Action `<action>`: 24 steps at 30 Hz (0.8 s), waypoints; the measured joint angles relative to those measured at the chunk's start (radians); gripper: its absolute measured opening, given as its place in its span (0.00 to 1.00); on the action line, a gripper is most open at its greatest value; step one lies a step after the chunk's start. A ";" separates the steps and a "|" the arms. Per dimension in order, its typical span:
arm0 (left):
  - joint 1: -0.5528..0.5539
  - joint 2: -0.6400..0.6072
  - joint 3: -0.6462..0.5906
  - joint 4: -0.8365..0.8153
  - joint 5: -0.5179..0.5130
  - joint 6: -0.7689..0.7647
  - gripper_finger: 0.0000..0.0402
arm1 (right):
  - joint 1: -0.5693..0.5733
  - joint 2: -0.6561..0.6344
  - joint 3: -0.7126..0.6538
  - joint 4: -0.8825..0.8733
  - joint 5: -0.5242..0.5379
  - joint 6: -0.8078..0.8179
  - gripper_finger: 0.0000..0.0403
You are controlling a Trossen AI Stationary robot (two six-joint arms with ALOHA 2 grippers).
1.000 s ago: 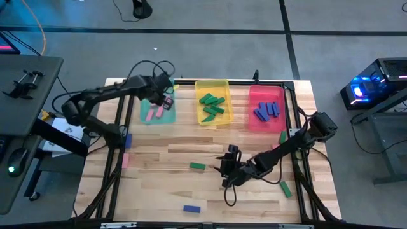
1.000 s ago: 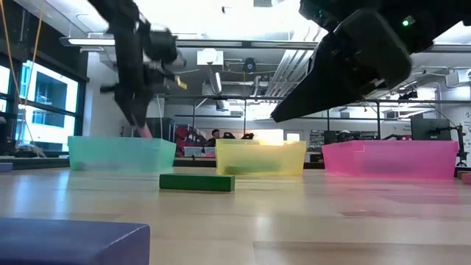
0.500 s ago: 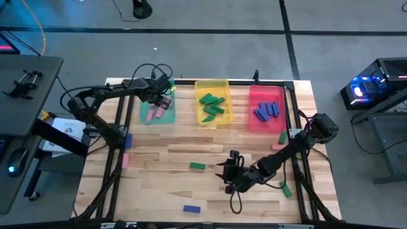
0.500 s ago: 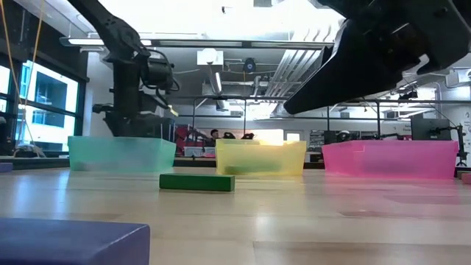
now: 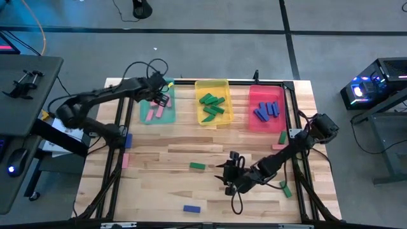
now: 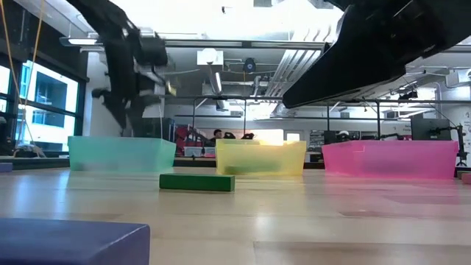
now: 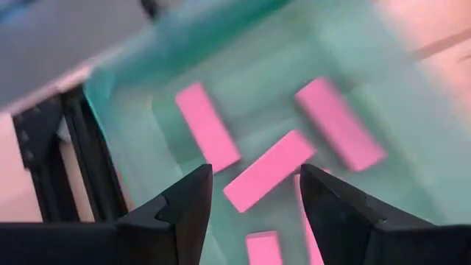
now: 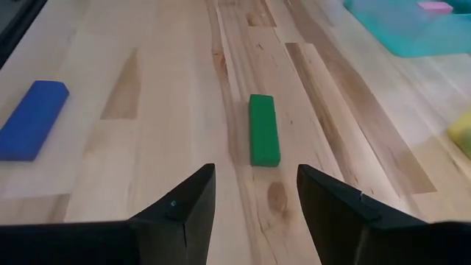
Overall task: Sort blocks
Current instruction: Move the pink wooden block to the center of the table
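My left gripper [image 5: 161, 95] is open and empty above the teal tray [image 5: 144, 119]; several pink blocks [image 7: 269, 169] lie flat on the tray's floor below it [image 7: 254, 177]. My right gripper [image 5: 224, 172] is open and empty, low over the table's middle. A green block [image 8: 263, 140] lies flat on the wood a short way ahead of its fingers [image 8: 255, 177], toward the table's left, and also shows in the high view [image 5: 197, 166]. A blue block [image 5: 191, 208] lies near the front edge.
A yellow tray [image 5: 199, 114] holds green blocks and a red tray [image 5: 252, 124] holds blue ones, along the far edge. Loose blocks [image 5: 285, 188] lie at the left edge [image 5: 126, 159] and at the right, under my right arm. The table's middle and front are mostly bare wood.
My left gripper has gone a little toward the table's far left, open. My right gripper has shifted slightly toward the near edge. No block on the table has moved.
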 joint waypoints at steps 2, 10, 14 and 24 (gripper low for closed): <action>-0.057 -0.074 0.000 0.000 -0.006 -0.007 0.48 | 0.007 0.000 0.000 0.002 0.006 0.000 0.44; -0.566 -0.283 0.002 -0.052 -0.030 -0.220 0.44 | 0.005 0.000 0.000 0.048 0.038 -0.054 0.44; -0.871 -0.237 0.002 -0.139 -0.048 -0.467 0.37 | -0.002 0.000 0.000 0.096 0.041 -0.128 0.44; -1.272 0.039 0.000 -0.604 0.425 -1.128 0.18 | -0.021 0.000 0.000 0.120 0.038 -0.192 0.44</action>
